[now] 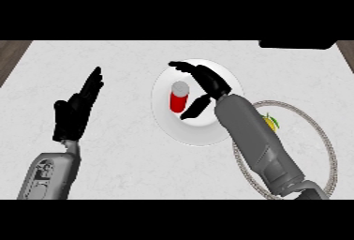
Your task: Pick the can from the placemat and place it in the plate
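My right robot hand (207, 86) hung open around the upright red cylindrical can (179, 97) on the round white plate (166, 123), not gripping it, while my left robot hand (76, 112) rested open.

At the left of the frame the left hand (75, 111) is matte black, with slim tapering fingers and a broader, blocky palm. Below it, toward the lower left corner, its forearm (48, 174) is a light grey shell, boxy in outline, with a recessed panel on its upper face showing small dark round details and raised ridges.

Right of centre the right hand (209, 84) is the same matte black, its fingers segmented and its thumb narrow. Its forearm (257, 140) is darker grey, smooth and rounded, widening toward the lower right, where a black collar rings it.
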You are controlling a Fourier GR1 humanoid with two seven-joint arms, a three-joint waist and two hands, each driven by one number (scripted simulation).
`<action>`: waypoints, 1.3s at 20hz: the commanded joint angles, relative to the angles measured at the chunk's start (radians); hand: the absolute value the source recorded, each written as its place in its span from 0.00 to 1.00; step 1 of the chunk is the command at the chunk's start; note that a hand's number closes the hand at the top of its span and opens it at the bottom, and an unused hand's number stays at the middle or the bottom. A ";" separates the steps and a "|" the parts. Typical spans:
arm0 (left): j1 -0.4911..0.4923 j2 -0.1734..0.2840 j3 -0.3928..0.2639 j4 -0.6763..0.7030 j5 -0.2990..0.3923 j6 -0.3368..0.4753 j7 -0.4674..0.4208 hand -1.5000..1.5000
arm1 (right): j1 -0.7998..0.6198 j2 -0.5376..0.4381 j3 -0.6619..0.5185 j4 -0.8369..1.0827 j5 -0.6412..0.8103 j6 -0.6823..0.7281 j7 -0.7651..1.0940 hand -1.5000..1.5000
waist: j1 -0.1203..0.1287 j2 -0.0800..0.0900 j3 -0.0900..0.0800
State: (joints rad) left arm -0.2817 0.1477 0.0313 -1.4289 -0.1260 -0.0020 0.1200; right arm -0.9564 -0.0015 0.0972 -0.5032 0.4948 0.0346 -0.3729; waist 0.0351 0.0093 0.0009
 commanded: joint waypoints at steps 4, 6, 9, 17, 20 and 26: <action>-0.009 0.030 0.023 -0.016 0.014 -0.021 0.037 0.50 | -0.029 -0.106 -0.215 0.010 -0.194 0.077 -0.015 0.00 | -0.020 -0.003 0.000; -0.046 -0.009 0.019 0.051 -0.010 0.028 0.011 0.50 | -0.039 -0.117 -0.254 -0.003 -0.224 0.054 0.011 0.00 | -0.034 -0.003 -0.001; -0.037 -0.013 0.012 0.048 -0.009 0.019 -0.001 0.50 | -0.029 -0.225 -0.310 0.053 -0.258 0.110 -0.029 0.00 | -0.022 0.001 0.000; -0.027 0.005 0.007 -0.035 -0.008 0.004 0.064 0.50 | -0.063 -0.461 -0.367 0.208 -0.279 0.315 -0.114 0.00 | 0.000 0.003 0.001; -0.013 -0.013 -0.003 -0.002 -0.016 0.008 0.003 0.50 | -0.030 -0.530 -0.350 0.246 -0.249 0.376 -0.213 0.00 | 0.007 0.010 0.002; -0.043 -0.004 0.014 0.034 -0.008 -0.002 -0.004 0.50 | -0.037 -0.533 -0.351 0.312 -0.229 0.374 -0.269 0.00 | 0.013 0.013 0.002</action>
State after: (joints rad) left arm -0.2930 0.1513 0.0438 -1.4134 -0.1291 -0.0140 0.0936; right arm -1.0020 -0.5173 -0.2556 -0.2278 0.2546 0.3806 -0.5953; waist 0.0479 0.0210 0.0023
